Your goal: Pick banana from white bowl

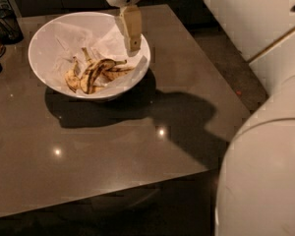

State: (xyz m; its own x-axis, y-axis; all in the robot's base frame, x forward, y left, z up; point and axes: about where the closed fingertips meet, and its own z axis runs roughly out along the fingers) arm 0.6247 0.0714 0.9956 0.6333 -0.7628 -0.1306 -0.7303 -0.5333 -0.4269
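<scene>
The white bowl (48, 43) stands at the table's back left, lined with crumpled white paper. Several overripe bananas lie in its bottom. The banana (94, 72) is the longest, curved and heavily dark-streaked, and lies across the middle of the pile. My gripper (131, 29) hangs from above over the bowl's right inner side. It points down, is above and to the right of the banana, and does not touch it. Nothing is in the gripper.
The bowl rests on a glossy brown table (137, 146) whose front edge runs along the bottom. Dark items and a wire basket (2, 26) stand at the far left edge. My white body (265, 181) fills the lower right, with a white arm segment (255, 14) above it.
</scene>
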